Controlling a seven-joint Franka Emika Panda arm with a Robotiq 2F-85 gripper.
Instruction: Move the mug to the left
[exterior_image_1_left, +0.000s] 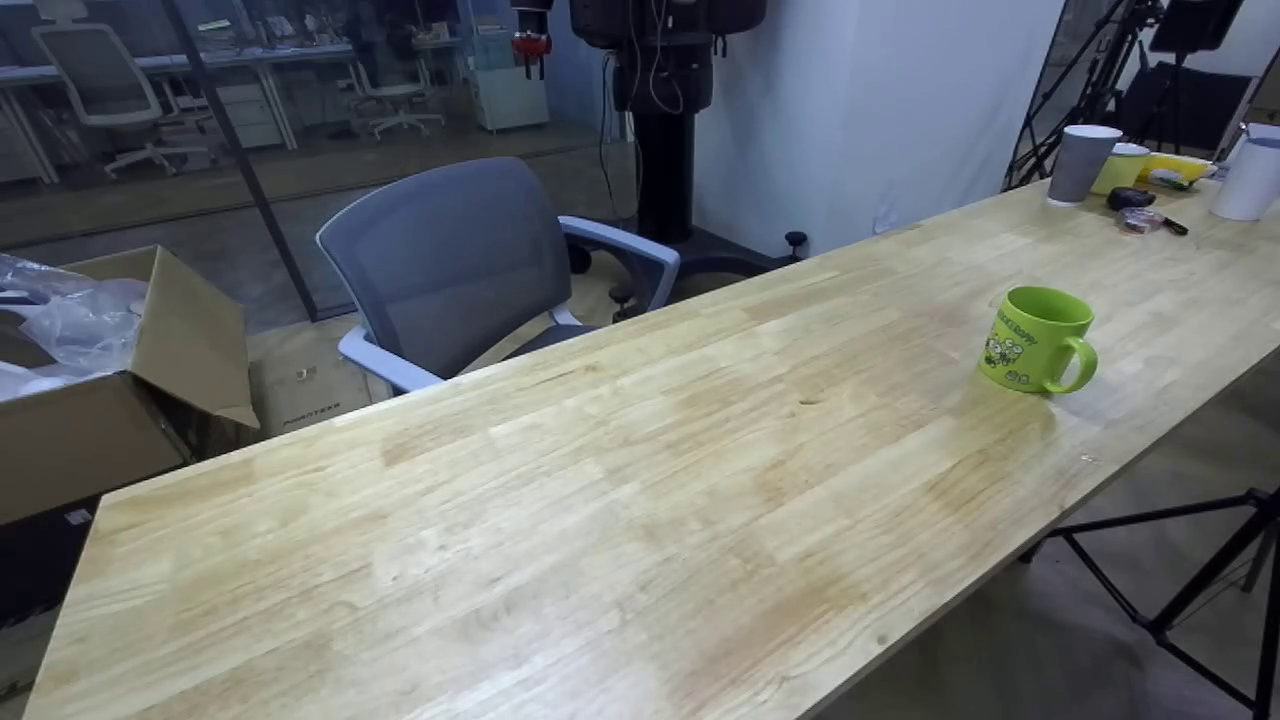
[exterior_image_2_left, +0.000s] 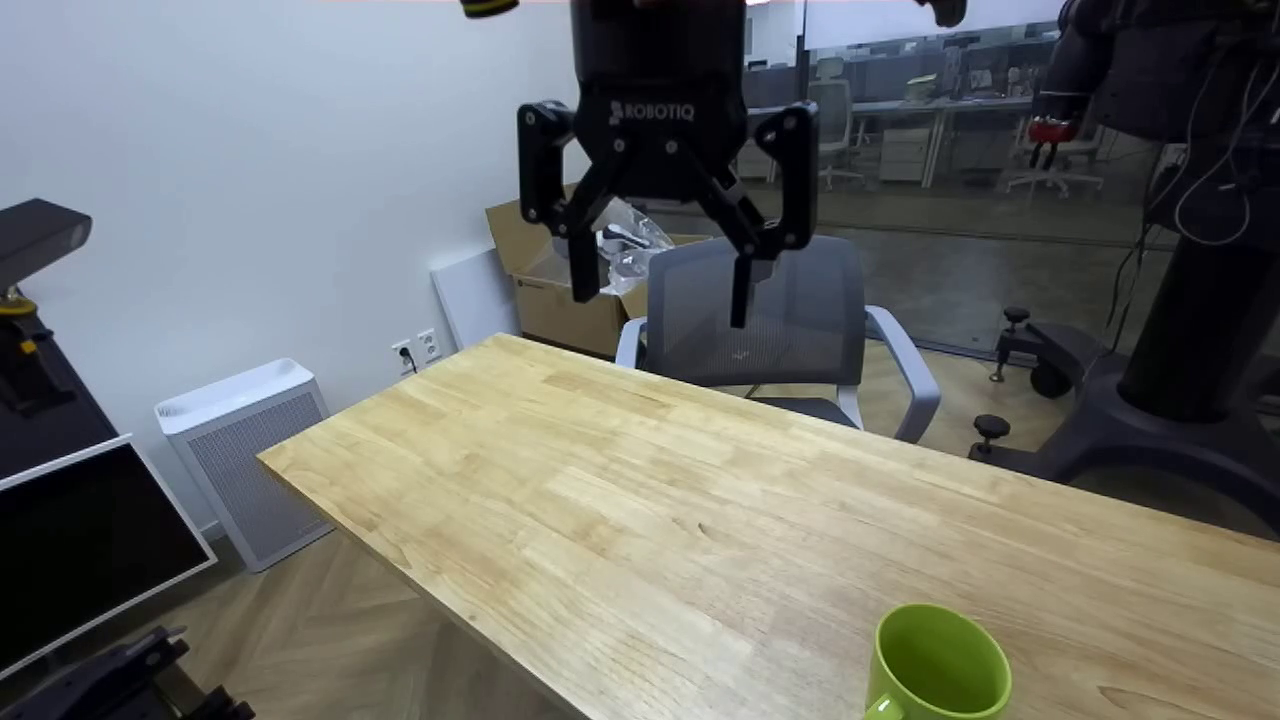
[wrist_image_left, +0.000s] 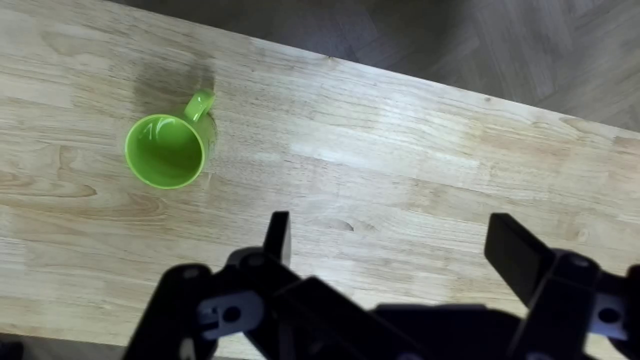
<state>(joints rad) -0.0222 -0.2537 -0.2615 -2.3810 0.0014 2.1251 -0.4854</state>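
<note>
The mug is lime green with a printed picture and a side handle. It stands upright on the wooden table in both exterior views (exterior_image_1_left: 1030, 350) (exterior_image_2_left: 938, 662); its lower part is cut off in an exterior view. In the wrist view the mug (wrist_image_left: 165, 151) is at the upper left, with its handle toward the upper right. My gripper (exterior_image_2_left: 662, 305) is open and empty, high above the table. In the wrist view the gripper's fingers (wrist_image_left: 391, 220) stand wide apart over bare wood, to the right of and below the mug, not touching it.
The table (exterior_image_1_left: 560, 540) is long and narrow. A grey cup (exterior_image_1_left: 1082, 165), a yellow-green cup (exterior_image_1_left: 1120, 170), a yellow bowl (exterior_image_1_left: 1175, 168) and a white container (exterior_image_1_left: 1248, 180) stand at its far end. An office chair (exterior_image_2_left: 757, 310) stands against its long side.
</note>
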